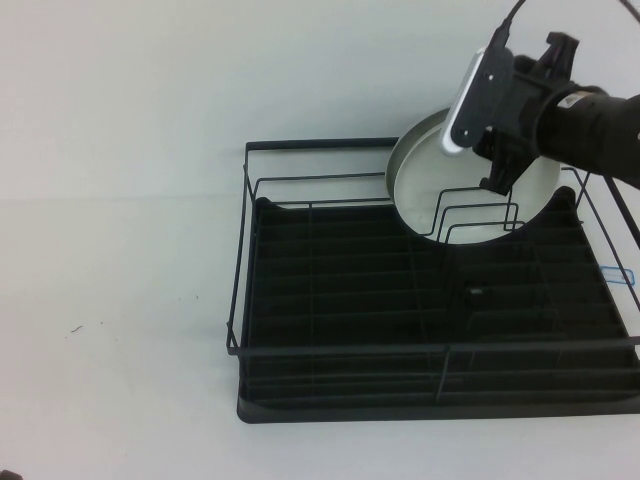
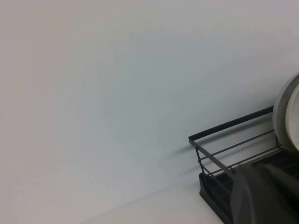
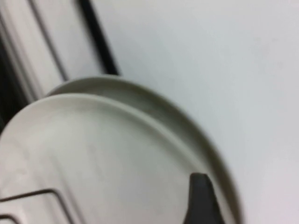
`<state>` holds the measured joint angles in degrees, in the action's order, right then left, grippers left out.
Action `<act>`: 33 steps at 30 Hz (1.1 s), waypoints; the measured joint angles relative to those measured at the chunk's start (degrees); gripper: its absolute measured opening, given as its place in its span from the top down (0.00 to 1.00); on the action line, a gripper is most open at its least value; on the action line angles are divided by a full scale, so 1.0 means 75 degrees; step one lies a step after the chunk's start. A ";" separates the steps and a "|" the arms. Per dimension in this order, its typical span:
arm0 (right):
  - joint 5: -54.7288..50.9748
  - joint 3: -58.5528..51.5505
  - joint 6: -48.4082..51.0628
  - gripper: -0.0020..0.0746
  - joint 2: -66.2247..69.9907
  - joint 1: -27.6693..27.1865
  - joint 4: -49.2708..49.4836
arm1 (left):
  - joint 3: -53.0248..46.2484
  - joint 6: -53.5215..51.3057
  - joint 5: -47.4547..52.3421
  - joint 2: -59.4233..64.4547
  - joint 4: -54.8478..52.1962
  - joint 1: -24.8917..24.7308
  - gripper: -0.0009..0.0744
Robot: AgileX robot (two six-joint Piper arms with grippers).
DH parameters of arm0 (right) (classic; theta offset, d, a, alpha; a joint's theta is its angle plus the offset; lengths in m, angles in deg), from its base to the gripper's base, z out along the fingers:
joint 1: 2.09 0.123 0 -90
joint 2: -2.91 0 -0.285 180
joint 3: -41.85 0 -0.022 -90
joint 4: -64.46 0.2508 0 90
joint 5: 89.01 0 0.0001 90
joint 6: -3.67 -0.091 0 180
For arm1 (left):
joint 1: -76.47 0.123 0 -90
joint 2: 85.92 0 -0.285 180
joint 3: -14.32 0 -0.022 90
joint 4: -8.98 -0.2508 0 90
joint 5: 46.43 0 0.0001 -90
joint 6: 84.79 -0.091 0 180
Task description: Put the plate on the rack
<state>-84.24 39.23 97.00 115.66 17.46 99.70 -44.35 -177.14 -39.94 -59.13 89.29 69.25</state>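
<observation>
We judge the task nearly complete: the plate [image 1: 425, 180] stands tilted at the far right of the rack [image 1: 300, 300], behind the divider loops. The right end effector [image 1: 497, 165] is at its upper rim; we cannot tell whether it grips. The left end effector is out of view. Only withdrawal, and release if it still grips, remains

The plate [image 1: 425, 185] is round, glossy and white with a low raised rim; it stands tilted on edge in the upper right of the high view, its lower part down among the rack's divider loops. The rack [image 1: 330, 300], black wire over a ribbed black drip tray, fills the centre and lower right.
</observation>
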 joint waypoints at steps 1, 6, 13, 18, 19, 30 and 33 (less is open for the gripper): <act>0.0049 0.0000 0.0000 0.37 -0.0037 0.0000 0.0067 | 0.0000 0.0000 0.0000 0.0000 0.0000 0.0000 0.99; 0.0206 0.0000 0.0000 0.37 -0.0705 0.0006 0.0739 | 0.0000 -0.0015 0.0000 0.0000 0.0000 0.0000 0.99; 0.0623 0.0000 0.0000 0.58 -0.2388 0.0006 0.3220 | 0.0000 -0.0101 0.0000 0.0000 0.0000 0.0000 0.99; 0.0748 -0.0265 0.0099 0.90 -0.3882 0.0006 0.5441 | 0.0000 -0.0111 0.0000 0.0000 0.0000 0.0000 0.99; 0.0716 -0.0441 0.0134 0.93 -0.4182 0.0006 0.5686 | 0.0000 -0.0111 0.0007 0.0000 0.0000 0.0000 0.99; -0.0822 -0.4425 0.0197 0.95 -0.6953 0.0006 0.6205 | -0.0139 -0.0095 0.0038 0.0000 0.0000 0.0000 0.99; -0.1402 -0.5453 0.0237 0.95 -0.7838 0.0006 0.6205 | -0.0139 -0.0095 0.0038 0.0000 0.0000 0.0000 0.99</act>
<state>-94.75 -1.66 98.77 56.88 17.50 146.24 -45.40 -177.86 -39.65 -59.13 89.29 69.25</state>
